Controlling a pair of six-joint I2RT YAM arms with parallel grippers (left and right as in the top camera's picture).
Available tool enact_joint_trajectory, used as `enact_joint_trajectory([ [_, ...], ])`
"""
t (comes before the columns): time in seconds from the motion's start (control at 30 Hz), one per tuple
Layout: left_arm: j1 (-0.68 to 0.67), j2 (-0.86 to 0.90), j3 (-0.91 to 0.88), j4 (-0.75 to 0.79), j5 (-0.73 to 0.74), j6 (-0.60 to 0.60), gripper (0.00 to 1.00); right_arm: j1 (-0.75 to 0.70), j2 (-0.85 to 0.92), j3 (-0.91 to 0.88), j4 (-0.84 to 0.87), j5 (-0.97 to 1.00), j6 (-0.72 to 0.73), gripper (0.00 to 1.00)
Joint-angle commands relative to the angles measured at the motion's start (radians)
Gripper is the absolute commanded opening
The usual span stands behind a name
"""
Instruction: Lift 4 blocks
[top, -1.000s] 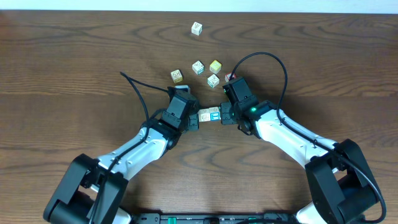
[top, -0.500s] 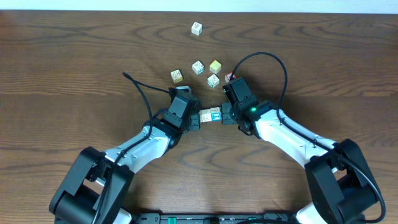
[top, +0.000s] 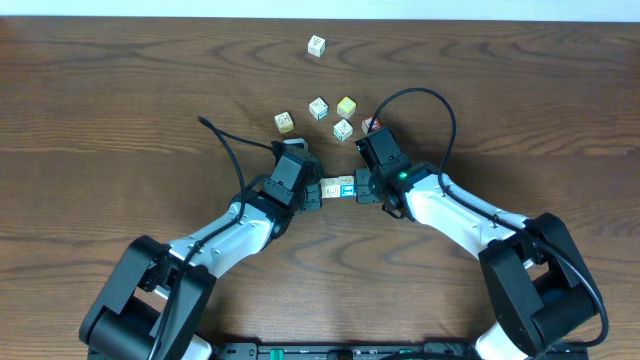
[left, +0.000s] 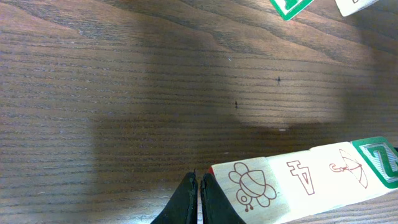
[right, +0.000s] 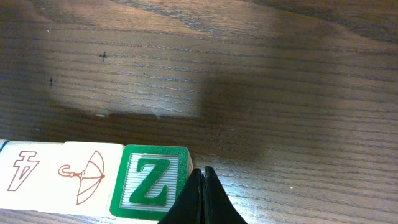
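Observation:
Four cream blocks form one straight row (top: 337, 186) between my two grippers. In the left wrist view they show a bee (left: 252, 183), a "4" (left: 300, 174), an umbrella (left: 348, 168) and a green "Z" (left: 380, 160). My left gripper (top: 318, 192) (left: 199, 180) is shut, its closed tip pressed against the bee end. My right gripper (top: 361, 186) (right: 203, 171) is shut too, pushing against the Z block (right: 149, 180). Nothing sits between either pair of jaws. I cannot tell whether the row is off the wood.
Loose cubes lie beyond the row: a cream one (top: 285, 122), another (top: 318, 107), a yellow-faced one (top: 346, 106), one more (top: 343, 129), a red-faced cube (top: 370, 125) beside the right wrist, and a far cube (top: 316, 45). Cables arc over both arms.
The left arm's rear links have shifted a little and the right arm has edged slightly. The row of blocks stays squeezed between the two shut tips in about the same place.

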Motion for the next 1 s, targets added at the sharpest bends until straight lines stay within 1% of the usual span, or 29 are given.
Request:
enact_joint_trajectory([
  [0.0, -0.063, -0.007, 0.017, 0.048, 0.259, -0.005, 0.07, 0.090, 0.003, 0.021, 0.043, -0.276, 0.022, 0.01],
  [0.23, -0.063, -0.002, 0.016, 0.048, 0.259, -0.005, 0.07, 0.090, 0.003, 0.021, 0.044, -0.276, 0.023, 0.01],
  [0.4, -0.063, 0.033, 0.016, 0.048, 0.261, -0.010, 0.07, 0.090, 0.003, 0.021, 0.043, -0.276, 0.023, 0.01],
  [0.57, -0.063, 0.061, 0.016, 0.074, 0.290, -0.013, 0.07, 0.090, 0.003, 0.021, 0.043, -0.275, 0.023, 0.01],
  [0.97, -0.063, 0.064, 0.016, 0.076, 0.290, -0.013, 0.07, 0.110, 0.003, 0.021, 0.047, -0.268, 0.023, 0.01],
])
